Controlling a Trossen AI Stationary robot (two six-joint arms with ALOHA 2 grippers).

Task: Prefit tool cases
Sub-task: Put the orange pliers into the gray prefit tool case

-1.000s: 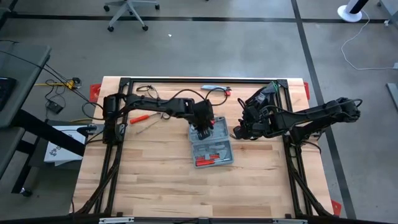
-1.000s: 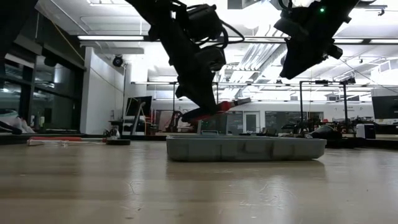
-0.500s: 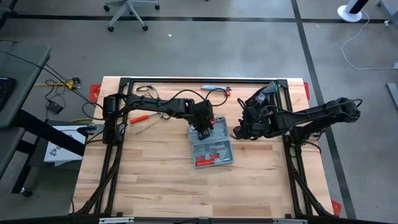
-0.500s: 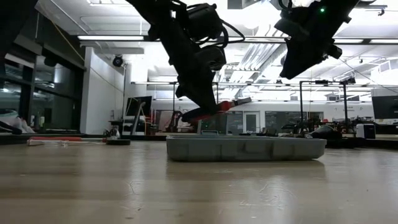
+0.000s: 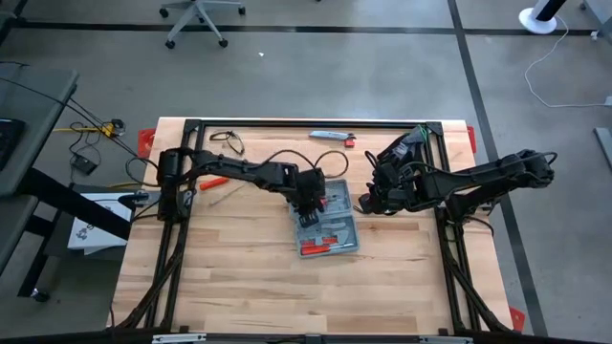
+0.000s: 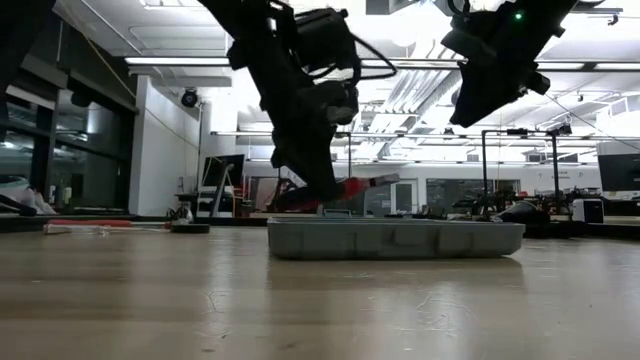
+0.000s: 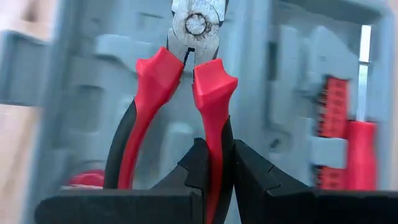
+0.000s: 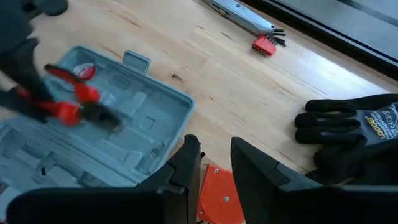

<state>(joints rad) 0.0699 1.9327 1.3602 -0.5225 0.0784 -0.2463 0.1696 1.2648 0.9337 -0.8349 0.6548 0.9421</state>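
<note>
The left gripper (image 7: pixel 217 171), clamped on one handle of red-and-black-handled steel pliers (image 7: pixel 186 74), has dropped lower over the open grey-blue plastic tool case (image 5: pixel 325 227) at frame centre; seating appears imminent. The right gripper (image 8: pixel 214 171) waits, fingers narrowly parted, empty.

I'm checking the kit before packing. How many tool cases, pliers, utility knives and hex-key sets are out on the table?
Tool case: 1
Pliers: 1
Utility knife: 1
Hex-key set: 1
Total: 4
</note>
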